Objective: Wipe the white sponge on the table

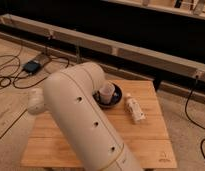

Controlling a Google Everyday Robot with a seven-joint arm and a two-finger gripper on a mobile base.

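**Arm Blocks Near View; Sponge Not Located on Bench**

Nearest the camera, the robot's thick white arm [83,122] runs from the lower middle up and left, covering much of the bench [151,145]. Its bulk likely hides the working area on the left. The gripper itself is out of sight behind or beyond the arm; its jaws are fully closed, and what, if anything, they hold cannot be told.

Behind the arm, towards the middle, a dark bowl [115,101] sits on the slatted top with a pale cup [107,93] tilted inside it. Just right of the bowl lies a small pale bottle-like item [135,110], on its side, apart from the bowl.

The white sponge is not visible anywhere on the exposed planks; in my judgement it lies under or behind the arm, consistent with a wipe in progress.

Further off, a dark box with cables [32,66] lies on the floor at left, and a long dark rail structure [146,55] crosses the far side.
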